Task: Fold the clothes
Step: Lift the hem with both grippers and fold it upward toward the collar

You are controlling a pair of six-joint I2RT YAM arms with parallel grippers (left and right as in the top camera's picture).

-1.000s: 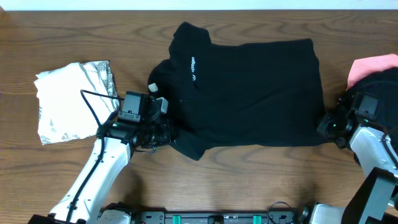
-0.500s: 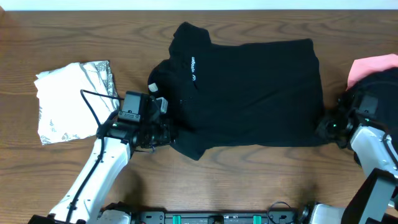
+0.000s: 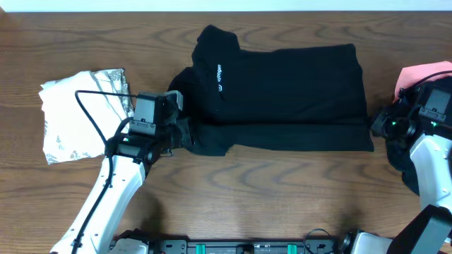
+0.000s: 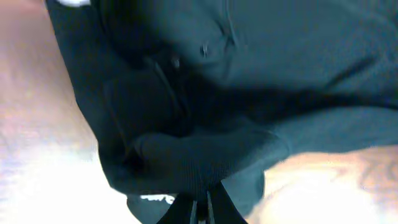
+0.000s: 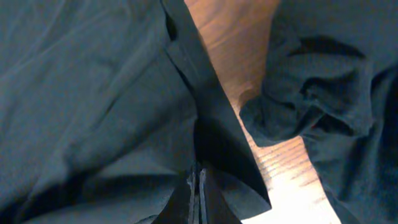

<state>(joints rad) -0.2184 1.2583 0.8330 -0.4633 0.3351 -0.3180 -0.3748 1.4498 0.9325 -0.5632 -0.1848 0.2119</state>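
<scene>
Black shirt [image 3: 282, 92] lies centre of the table [image 3: 268, 204], near hem pinched tight by left fingers [image 4: 186, 218] and right fingers [image 5: 186, 205], so fold one's barely started I reckon; white printed piece [image 3: 78, 116] sits folded left, pink one [image 3: 424, 74] waits far right.

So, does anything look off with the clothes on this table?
Nothing spilled or damaged. The black shirt is bunched at its near-left corner rather than flat, and a flap juts out at its far-left corner.

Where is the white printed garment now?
Overhead, the white garment lies left on the table, beside the left arm, apart from the black shirt at centre.
</scene>
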